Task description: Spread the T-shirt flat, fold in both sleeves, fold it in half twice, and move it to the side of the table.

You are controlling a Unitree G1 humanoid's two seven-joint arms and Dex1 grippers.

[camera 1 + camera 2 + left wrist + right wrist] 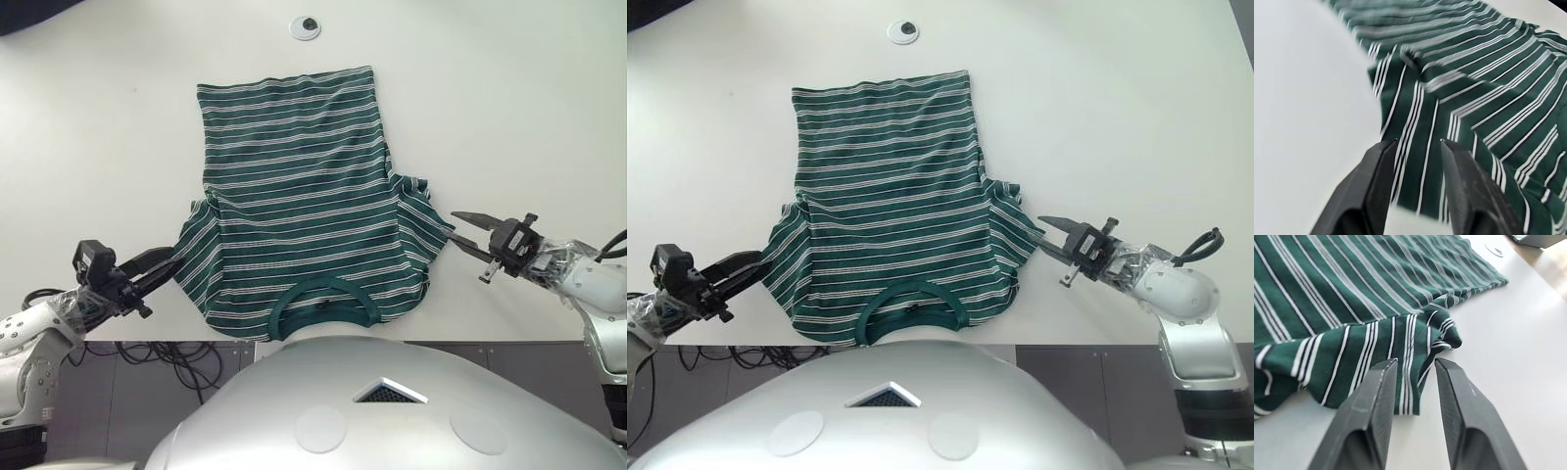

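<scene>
1. a plain white desk (509, 117) carries everything. a small round disc (306, 26) is set into it near the far edge, and dark cables (147, 352) show below the near edge on the left.
2. the t-shirt (304, 196) — dark green with thin white stripes — lies at the middle of the desk. its body is mostly flat, with the hem toward the far side and the collar at the near edge. both sleeves are rumpled and bunched against the body, not folded in.
3. the left gripper (168, 262) sits low at the outer edge of the left sleeve. the right gripper (454, 227) is just beside the right sleeve.
4. the wrist views give what the head views cannot. the left fingers (1378, 171) stand apart with the sleeve's hem under the gap. the right fingers (1374, 401) are likewise parted, with the sleeve's crumpled corner just ahead of their tips. neither pair grips cloth.
5. whether any fingertip actually touches the fabric is hard to tell. the nearest part of the collar is hidden in the head views. a dark thing (24, 15) at the far left corner of the desk is cut off — too little shows to name it.
</scene>
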